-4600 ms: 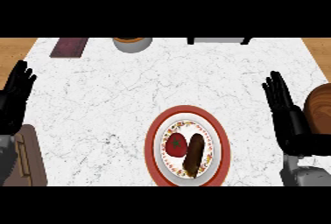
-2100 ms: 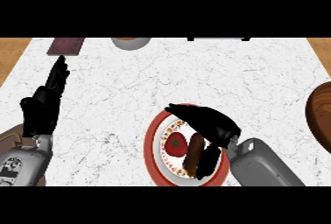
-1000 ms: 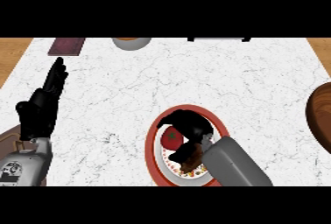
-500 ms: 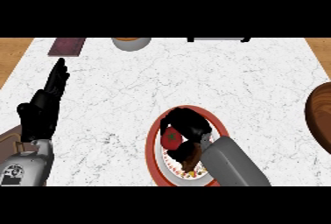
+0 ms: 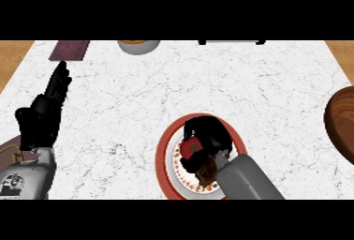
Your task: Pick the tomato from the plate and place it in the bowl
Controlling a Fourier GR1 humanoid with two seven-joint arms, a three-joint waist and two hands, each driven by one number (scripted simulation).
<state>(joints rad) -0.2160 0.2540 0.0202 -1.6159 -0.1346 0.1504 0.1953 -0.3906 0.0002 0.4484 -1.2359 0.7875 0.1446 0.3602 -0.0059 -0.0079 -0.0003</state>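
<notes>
1. Fingers (image 5: pixel 202 127) of the right hand (image 5: pixel 213 137) curl down over the tomato (image 5: pixel 191 146), wrapping its top and right side. Red skin and the green stem patch show at the hand's left edge. I read this as a grasp closed round it, though the thumb's side is hidden.
2. Position of the tomato: on the left half of the plate (image 5: pixel 168 140), near the red rim and just beside the dark brown food (image 5: pixel 205 171), which lies toward the forearm.
3. Compared with two seconds ago, the hand has come down from the plate's upper right, where it left the tomato uncovered. Over the last half second it has barely shifted, and the fingers have tightened inward.
4. That suggests the reach is finished and the grip is settling. The tomato has only shifted a little to the right and turned in the grip, so no lift has begun.
5. Carrying comes next, in my judgement. The bowl (image 5: pixel 342 123) shows only partly at the right edge, well apart from the plate, so the hand must rise clear of the rim and travel right.
6. Resting at the view's left, the left hand (image 5: pixel 43 117) is open with its fingers straight, holding nothing.
</notes>
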